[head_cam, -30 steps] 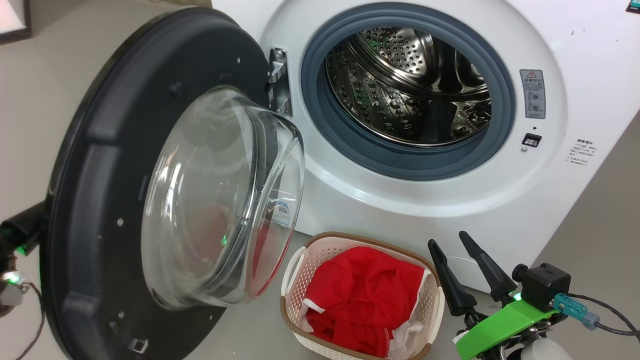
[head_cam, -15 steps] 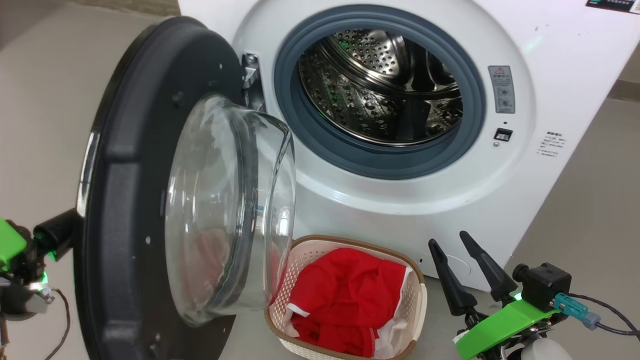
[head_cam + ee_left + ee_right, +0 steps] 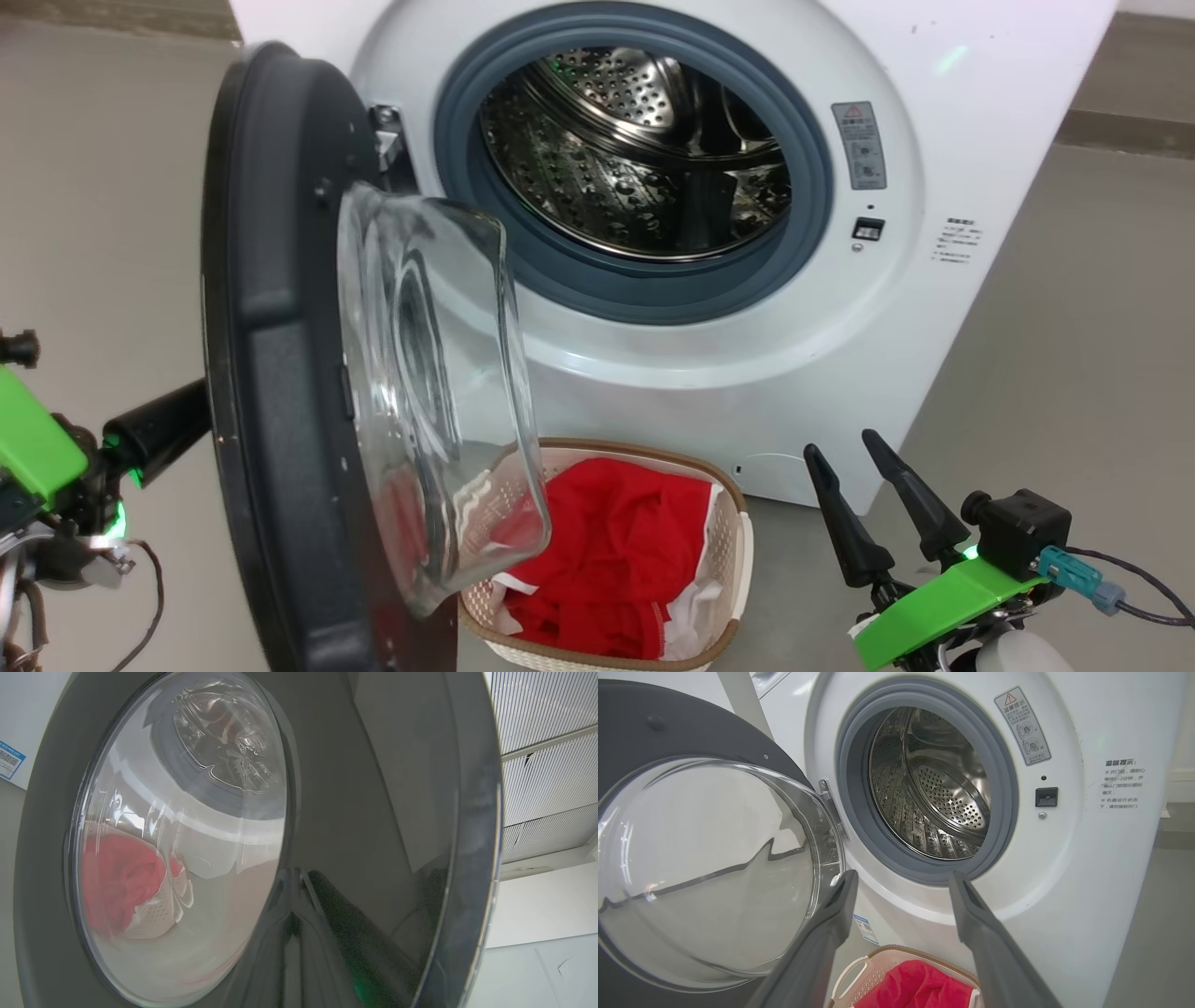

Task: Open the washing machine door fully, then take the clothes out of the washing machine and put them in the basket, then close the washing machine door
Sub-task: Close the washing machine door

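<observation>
We judge glossy black round door (image 3: 271, 373) heavy, stiff, slick: push 9 o'clock rim w/ left hand (image 3: 299, 891), pressed together; right hand (image 3: 840, 446) spread.

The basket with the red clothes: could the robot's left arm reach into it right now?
Probably not. The left gripper, shut, is on the outer side of the washing machine door, and that half-open door stands between it and the basket.

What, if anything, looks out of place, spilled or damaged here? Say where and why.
Nothing stands out: the clothes lie inside the basket, the washing machine looks empty, the washing machine door stands half-open.
</observation>
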Robot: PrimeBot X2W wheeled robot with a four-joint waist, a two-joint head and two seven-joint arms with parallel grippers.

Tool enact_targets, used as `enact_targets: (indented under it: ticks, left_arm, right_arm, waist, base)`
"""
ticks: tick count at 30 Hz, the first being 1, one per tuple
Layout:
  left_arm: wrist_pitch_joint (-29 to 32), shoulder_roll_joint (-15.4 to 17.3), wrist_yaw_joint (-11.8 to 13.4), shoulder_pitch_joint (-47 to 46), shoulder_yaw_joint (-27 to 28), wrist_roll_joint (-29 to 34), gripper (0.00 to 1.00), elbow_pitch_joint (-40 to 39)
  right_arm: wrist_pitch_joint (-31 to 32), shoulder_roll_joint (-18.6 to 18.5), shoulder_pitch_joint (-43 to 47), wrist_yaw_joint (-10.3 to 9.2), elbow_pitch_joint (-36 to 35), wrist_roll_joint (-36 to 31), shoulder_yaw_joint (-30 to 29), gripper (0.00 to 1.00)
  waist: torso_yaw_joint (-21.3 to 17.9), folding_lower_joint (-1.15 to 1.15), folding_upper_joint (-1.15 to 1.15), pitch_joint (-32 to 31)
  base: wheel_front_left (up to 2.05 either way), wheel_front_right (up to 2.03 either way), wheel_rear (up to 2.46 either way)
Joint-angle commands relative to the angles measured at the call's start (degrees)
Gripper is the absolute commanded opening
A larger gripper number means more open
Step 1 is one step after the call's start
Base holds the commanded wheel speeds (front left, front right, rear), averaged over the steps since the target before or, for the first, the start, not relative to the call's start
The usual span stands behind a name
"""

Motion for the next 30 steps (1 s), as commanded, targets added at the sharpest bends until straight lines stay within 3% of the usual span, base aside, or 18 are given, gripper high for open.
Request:
enact_targets:
  ticks: [1, 30]
  left_arm:
    - [0.48, 1.52, 0.2, -2.11, 2.01, -0.84, 0.0, -2.55]
    - [-5.07, -3.64, 0.57, -3.52, 0.1, 2.53, 0.0, -3.94]
  right_arm:
    - [-0.27, -0.04, -1.24, 0.09, -1.42, 0.46, 0.86, 1.0]
    - [-0.27, -0.85, -2.17, 0.09, -0.88, 0.78, 2.01, 1.0]
  waist:
    - [-0.8, 0.0, 0.0, 0.16]
    - [-10.82, 0.0, 0.0, 1.0]
  base:
    - [0.0, 0.0, 0.0]
    - [0.0, 0.0, 0.0]
